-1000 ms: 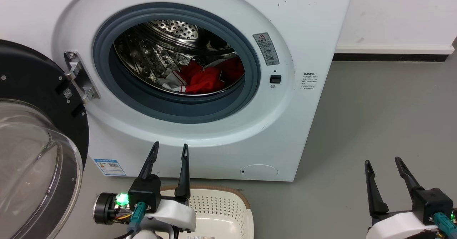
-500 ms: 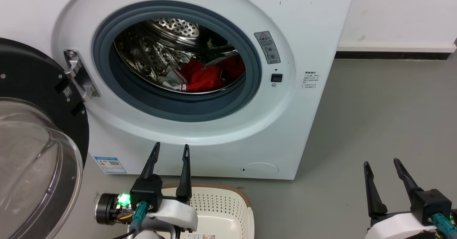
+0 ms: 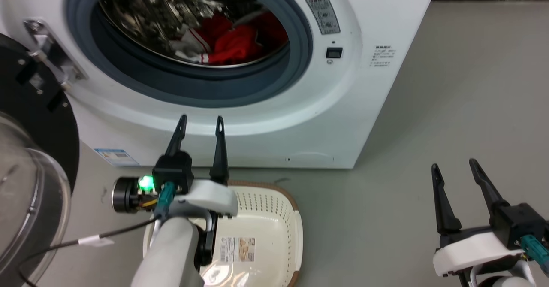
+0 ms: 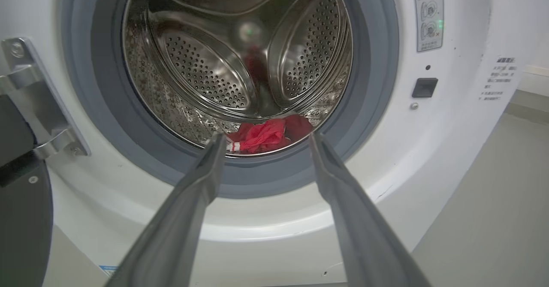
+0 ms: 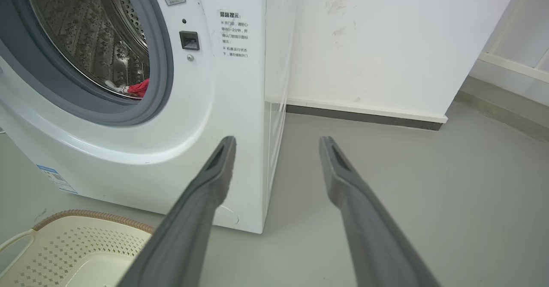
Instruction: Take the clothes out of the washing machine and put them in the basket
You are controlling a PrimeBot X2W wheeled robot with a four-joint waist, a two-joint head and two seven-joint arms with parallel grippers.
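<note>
On grey floor (image 3: pixel 454 107): washing machine (image 3: pixel 369 107), basket (image 3: pixel 276 205).

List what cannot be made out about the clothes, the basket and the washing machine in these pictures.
- The clothes: their count; bunched together, lower edge behind the grey seal, head view.
- The basket: its left side, behind the left arm; near end cut by the bottom edge, head view.
- The washing machine: warning label print too small, head view.

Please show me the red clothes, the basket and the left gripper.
red clothes (image 3: pixel 231 44), head view, on the middle of the red fabric.
basket (image 3: pixel 266 203), head view, on its perforated far wall.
left gripper (image 3: pixel 201 119), head view, midway between its fingertips.
</note>
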